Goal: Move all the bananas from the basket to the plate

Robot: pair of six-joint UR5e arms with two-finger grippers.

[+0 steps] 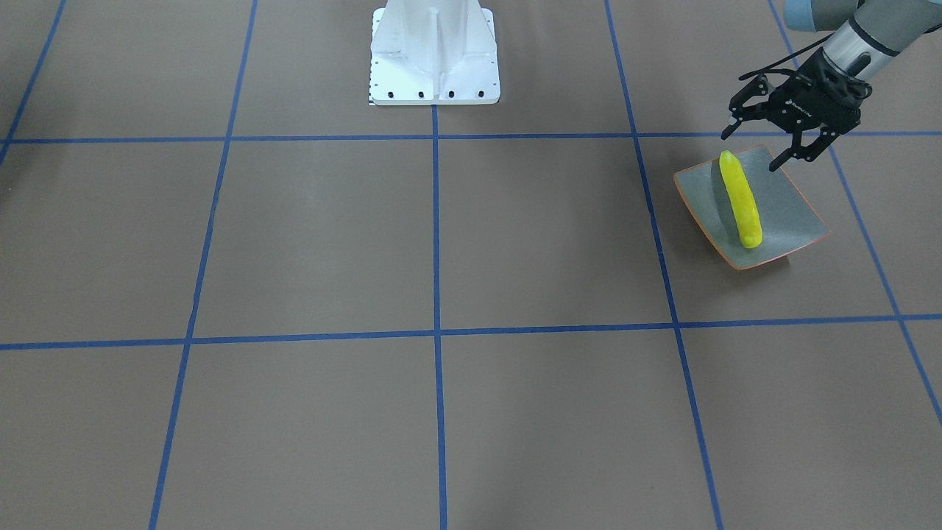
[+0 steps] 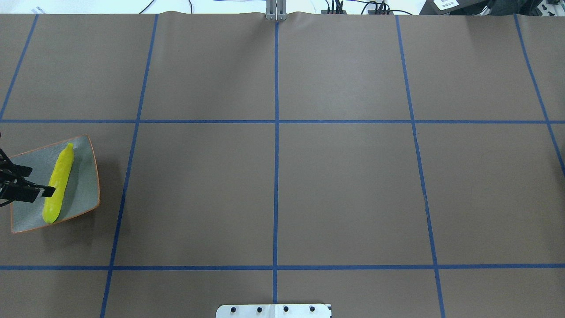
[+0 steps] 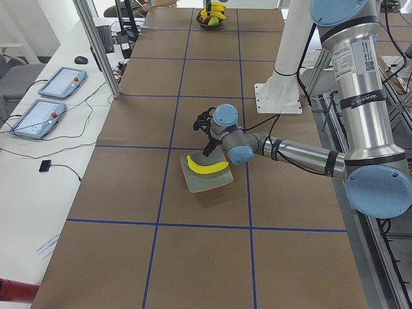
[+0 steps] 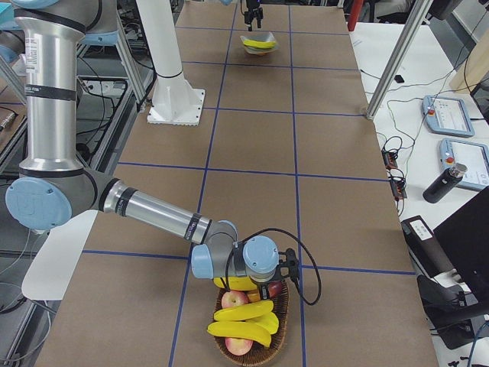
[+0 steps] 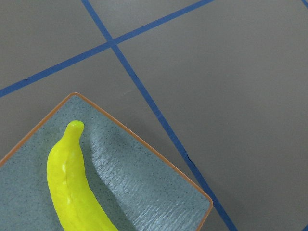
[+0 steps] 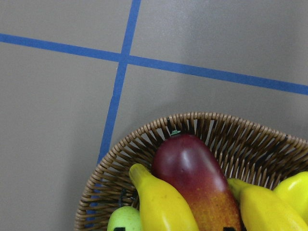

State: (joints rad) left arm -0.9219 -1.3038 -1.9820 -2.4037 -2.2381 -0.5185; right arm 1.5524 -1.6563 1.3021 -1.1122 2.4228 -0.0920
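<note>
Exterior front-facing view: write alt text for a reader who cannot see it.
One yellow banana lies on a grey-green plate at the view's right, on a brown, blue-gridded table. The left gripper hangs open over the plate's upper edge.

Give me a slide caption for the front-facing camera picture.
Open left claw hovers over the edge of the plate, where one banana lies.
</note>
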